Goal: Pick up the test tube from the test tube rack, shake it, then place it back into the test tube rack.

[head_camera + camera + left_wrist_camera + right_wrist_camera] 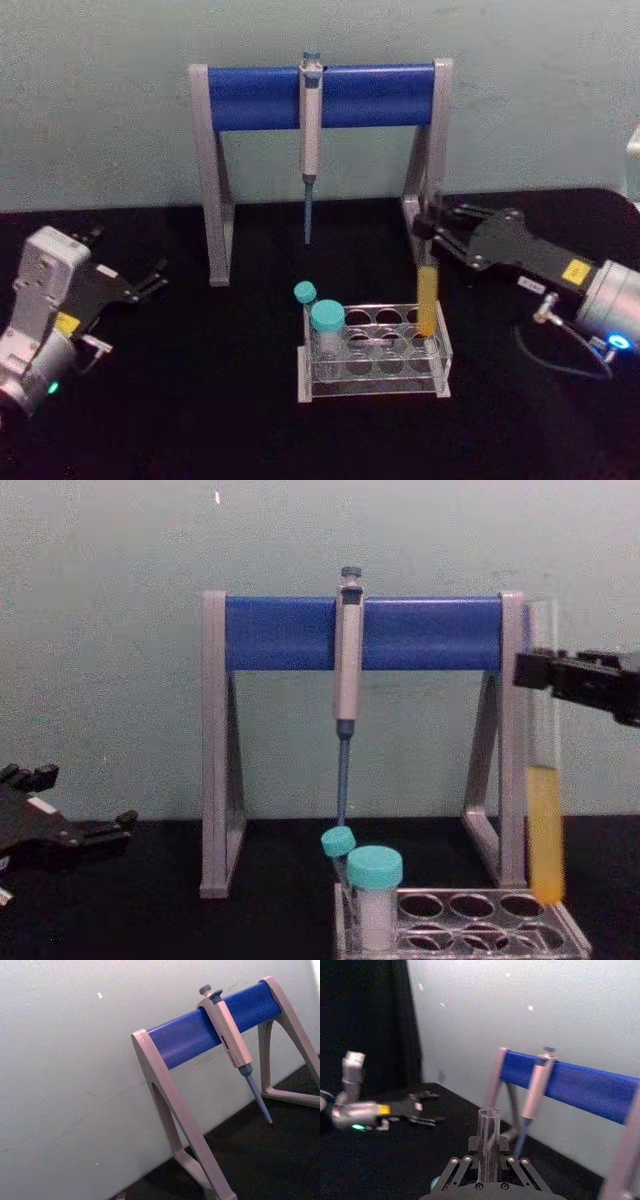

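One test tube point(428, 295) stands upright over the back right corner of the clear rack point(375, 378). It is gripped near its open top by the right arm's fingers point(442, 238), which are closed on the glass from either side. Yellow liquid fills the tube's lower part.

In the chest view the tube's point(545, 820) round bottom sits right at the level of the rack's point(470, 935) top plate. Whether it is inside the hole or just above it, I cannot tell. The right wrist view looks at the tube point(488, 1130) from the side, with the fingers point(472, 1151) pressed on both sides.

Two teal-capped vials point(327, 318) stand at the rack's left end. Behind the rack a pipette point(311, 130) hangs from the blue bar of a grey stand point(370, 97).

The left arm's fingers point(152, 278) are spread wide and hold nothing. They sit low over the black worktop point(200, 400), well to the left of the rack.
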`<control>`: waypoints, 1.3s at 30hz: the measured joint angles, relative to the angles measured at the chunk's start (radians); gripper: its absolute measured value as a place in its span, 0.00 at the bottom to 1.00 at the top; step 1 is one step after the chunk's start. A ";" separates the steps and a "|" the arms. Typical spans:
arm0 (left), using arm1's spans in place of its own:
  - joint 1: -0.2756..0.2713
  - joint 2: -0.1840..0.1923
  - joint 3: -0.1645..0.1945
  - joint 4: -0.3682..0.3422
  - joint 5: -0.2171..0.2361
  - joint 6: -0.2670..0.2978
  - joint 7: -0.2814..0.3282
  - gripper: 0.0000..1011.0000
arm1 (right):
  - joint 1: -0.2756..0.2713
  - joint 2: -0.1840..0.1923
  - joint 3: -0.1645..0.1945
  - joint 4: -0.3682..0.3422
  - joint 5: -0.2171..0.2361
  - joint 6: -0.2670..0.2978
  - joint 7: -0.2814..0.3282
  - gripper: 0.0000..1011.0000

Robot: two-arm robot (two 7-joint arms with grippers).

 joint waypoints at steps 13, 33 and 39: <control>0.000 0.000 0.000 0.000 0.000 0.000 0.000 0.99 | -0.001 -0.044 0.013 -0.004 -0.203 -0.056 -0.193 0.23; 0.000 0.000 0.000 0.000 0.000 0.000 0.000 0.99 | 0.019 -0.155 0.016 0.115 -0.101 -0.175 -0.011 0.23; 0.000 0.000 0.000 0.000 0.000 0.000 0.000 0.99 | 0.017 -0.158 0.017 0.134 -0.081 -0.184 0.012 0.23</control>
